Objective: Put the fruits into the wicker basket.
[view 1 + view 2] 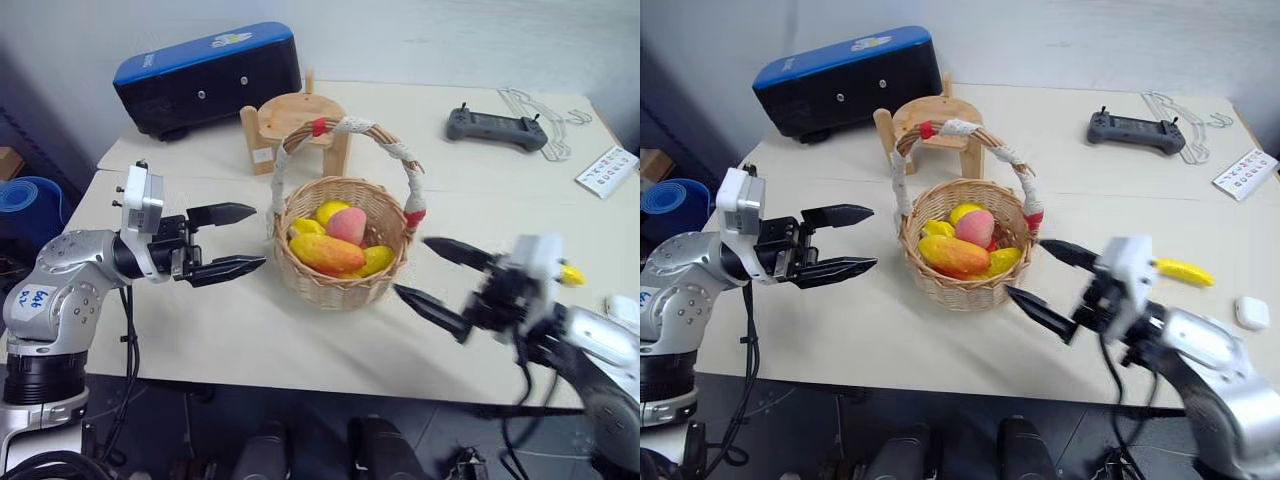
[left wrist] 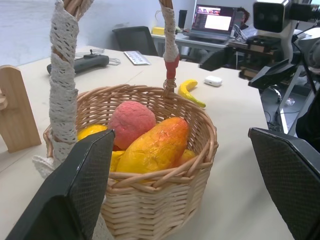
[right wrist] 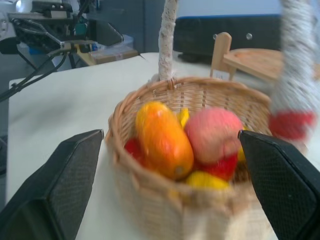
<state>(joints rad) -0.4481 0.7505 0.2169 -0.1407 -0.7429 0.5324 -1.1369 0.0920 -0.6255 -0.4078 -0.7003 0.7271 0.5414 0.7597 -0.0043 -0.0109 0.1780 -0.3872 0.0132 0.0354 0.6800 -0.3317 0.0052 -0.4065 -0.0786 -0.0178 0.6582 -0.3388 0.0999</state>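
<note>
banana outside wicker basket

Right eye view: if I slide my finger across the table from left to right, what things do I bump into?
Left gripper → wicker basket with fruits inside → right gripper → banana → white earbud case.

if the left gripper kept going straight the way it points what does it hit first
Most likely the wicker basket: the open left gripper points level at its near wall, beside the handle's base. Exact height is hard to judge.
</note>
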